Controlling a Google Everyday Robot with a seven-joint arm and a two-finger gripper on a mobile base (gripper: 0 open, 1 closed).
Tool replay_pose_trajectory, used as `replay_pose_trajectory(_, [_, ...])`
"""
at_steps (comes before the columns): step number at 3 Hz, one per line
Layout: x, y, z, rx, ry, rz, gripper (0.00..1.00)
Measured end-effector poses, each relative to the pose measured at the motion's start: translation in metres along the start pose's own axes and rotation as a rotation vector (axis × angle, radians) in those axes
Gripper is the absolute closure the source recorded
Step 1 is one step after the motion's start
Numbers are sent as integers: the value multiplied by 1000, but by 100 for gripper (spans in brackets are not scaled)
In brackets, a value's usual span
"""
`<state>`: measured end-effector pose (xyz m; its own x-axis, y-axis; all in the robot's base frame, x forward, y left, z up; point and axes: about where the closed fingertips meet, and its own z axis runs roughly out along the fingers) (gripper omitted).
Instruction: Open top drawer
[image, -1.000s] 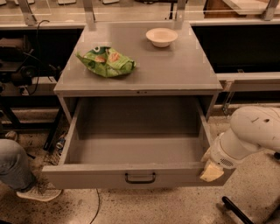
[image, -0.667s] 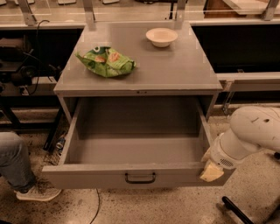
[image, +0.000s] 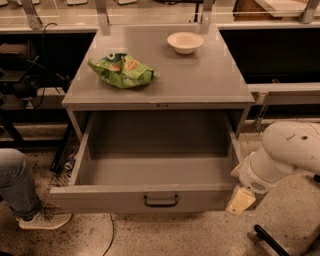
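The top drawer (image: 100, 199) stands pulled far out of the grey cabinet, its deep grey box open to view with nothing inside. Its flat front panel faces me with a small black bar handle (image: 161, 201) at the centre. No other drawer fronts show. My gripper (image: 241, 200) hangs at the drawer's front right corner, right beside the front panel's right end, with the white arm (image: 287, 152) curving up to the right behind it.
A green chip bag (image: 122, 71) and a white bowl (image: 185, 42) lie on the cabinet top (image: 200, 80). A person's jeans leg and shoe (image: 20, 190) stand left of the drawer. Black frames and cables sit at the left, and a black bar (image: 272, 241) lies at the bottom right.
The person's leg at the left has shifted a little. The drawer and my gripper stay where they were.
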<state>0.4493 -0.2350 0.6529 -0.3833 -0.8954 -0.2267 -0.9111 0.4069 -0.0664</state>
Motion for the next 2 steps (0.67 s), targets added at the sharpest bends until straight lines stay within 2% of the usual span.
replay_pose_trajectory(2, [-5,4,1,-1,-1,-1,0])
